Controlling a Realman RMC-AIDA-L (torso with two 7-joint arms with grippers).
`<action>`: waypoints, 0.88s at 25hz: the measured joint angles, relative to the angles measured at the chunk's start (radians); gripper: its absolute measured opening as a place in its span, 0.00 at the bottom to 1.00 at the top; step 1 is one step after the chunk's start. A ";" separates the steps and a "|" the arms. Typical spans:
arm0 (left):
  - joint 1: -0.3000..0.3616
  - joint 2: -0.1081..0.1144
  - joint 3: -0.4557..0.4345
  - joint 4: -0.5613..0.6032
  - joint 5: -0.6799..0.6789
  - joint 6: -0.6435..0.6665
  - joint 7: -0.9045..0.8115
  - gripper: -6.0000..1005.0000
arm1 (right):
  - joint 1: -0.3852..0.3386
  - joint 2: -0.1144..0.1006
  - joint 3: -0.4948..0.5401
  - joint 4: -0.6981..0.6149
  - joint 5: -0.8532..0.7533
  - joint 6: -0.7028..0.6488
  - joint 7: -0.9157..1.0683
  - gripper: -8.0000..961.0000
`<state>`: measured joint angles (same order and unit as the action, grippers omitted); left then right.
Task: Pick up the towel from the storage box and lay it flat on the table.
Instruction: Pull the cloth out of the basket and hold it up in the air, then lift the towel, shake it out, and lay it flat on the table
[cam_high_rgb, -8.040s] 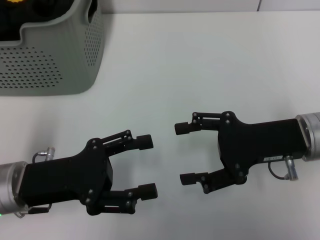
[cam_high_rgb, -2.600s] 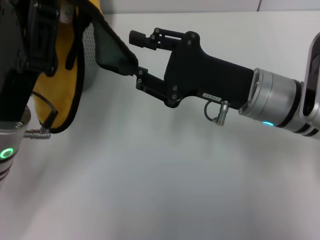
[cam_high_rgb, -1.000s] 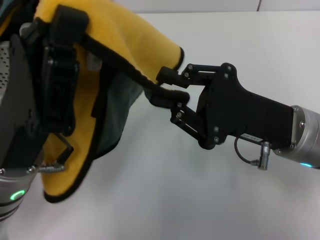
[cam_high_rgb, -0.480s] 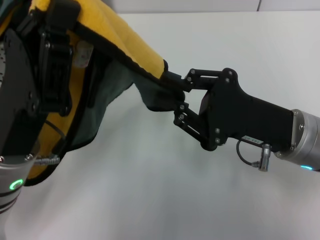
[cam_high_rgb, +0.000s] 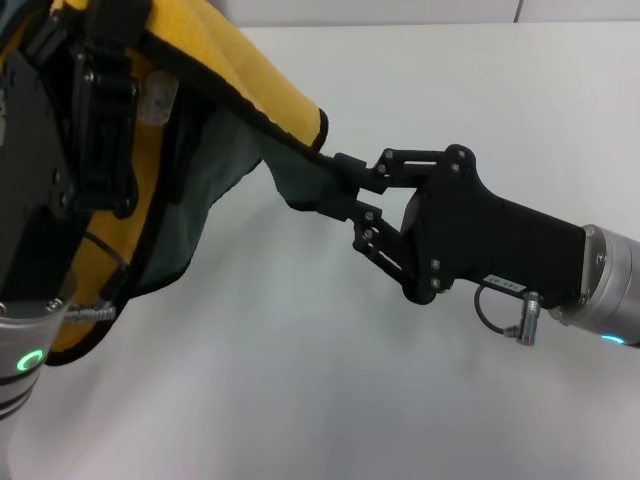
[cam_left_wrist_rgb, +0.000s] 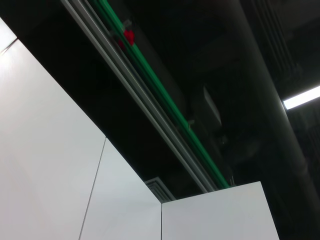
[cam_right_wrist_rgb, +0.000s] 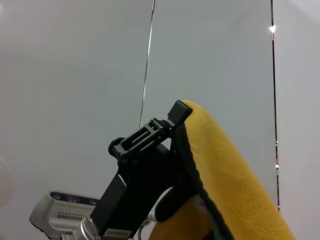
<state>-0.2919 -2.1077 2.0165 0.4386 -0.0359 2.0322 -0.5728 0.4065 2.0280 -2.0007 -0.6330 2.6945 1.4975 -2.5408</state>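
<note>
Change since half a second ago: right gripper (cam_high_rgb: 345, 187) has shifted slightly down and rightward; the left gripper (cam_high_rgb: 100, 60) keeps its raised hold.
Right jaws: part open around the towel's black-edged corner, above the table (cam_high_rgb: 330, 380).
Left jaws: clamped over the towel's upper edge at the near left of the head view; the right wrist view shows the same gripper (cam_right_wrist_rgb: 170, 122) with yellow cloth draped over its tip.
Towel position: held in the air by the left gripper, clear of the tabletop, spanning from upper left down to the right gripper.
Towel appearance: yellow face uppermost along the stretched top fold; dark grey-green face showing beneath, hanging in a loose fold; black edging traces the border; small white tag (cam_high_rgb: 160, 98) visible beside the left gripper.
Towel condition: not flat; sagging, with its lower yellow corner hanging beside the left arm.
Left wrist view: only ceiling and wall panels.
</note>
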 joint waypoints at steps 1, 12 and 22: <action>-0.001 0.000 0.000 -0.002 0.000 0.000 0.000 0.14 | 0.000 0.000 0.000 0.000 -0.001 0.000 0.000 0.20; -0.009 0.000 0.008 -0.014 -0.013 -0.001 0.001 0.15 | 0.012 -0.003 0.000 0.010 -0.002 -0.002 0.001 0.11; -0.010 0.001 0.044 -0.090 -0.004 -0.001 -0.013 0.16 | 0.026 -0.012 0.084 -0.044 -0.005 -0.012 0.006 0.01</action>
<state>-0.3018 -2.1063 2.0603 0.3485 -0.0398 2.0309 -0.5863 0.4322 2.0158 -1.9163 -0.6773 2.6900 1.4859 -2.5351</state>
